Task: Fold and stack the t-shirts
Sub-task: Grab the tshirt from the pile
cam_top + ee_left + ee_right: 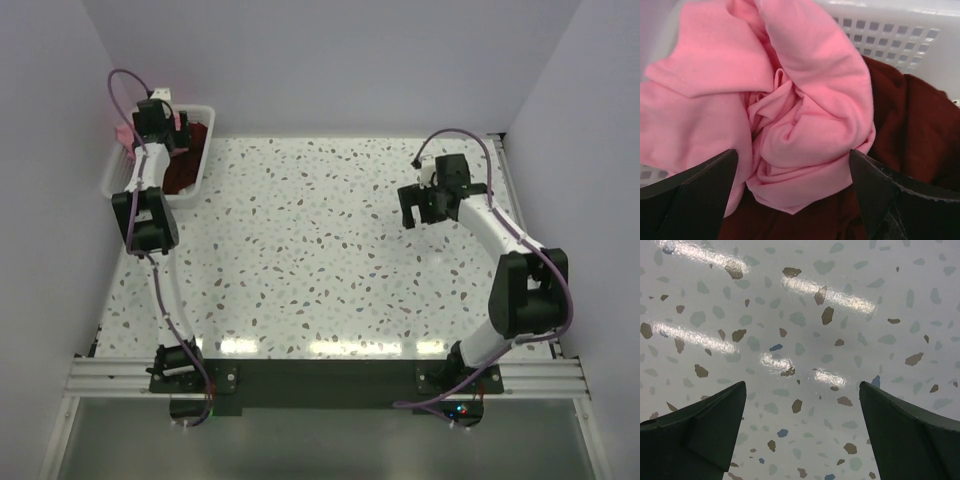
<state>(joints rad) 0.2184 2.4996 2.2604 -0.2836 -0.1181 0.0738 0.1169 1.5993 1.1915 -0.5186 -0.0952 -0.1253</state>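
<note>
The light pink t-shirt lies crumpled in the white lattice basket on top of the dark maroon t-shirt. In the top view the basket sits at the table's far left, with maroon cloth showing and a bit of pink beside my arm. My left gripper hangs open just over the pink bundle, one finger on each side of it. My right gripper is open and empty above bare speckled tabletop; it sits at the right in the top view.
The speckled terrazzo tabletop spreads between the arms. White walls stand close on the left, back and right. The basket's wall rises just behind the shirts.
</note>
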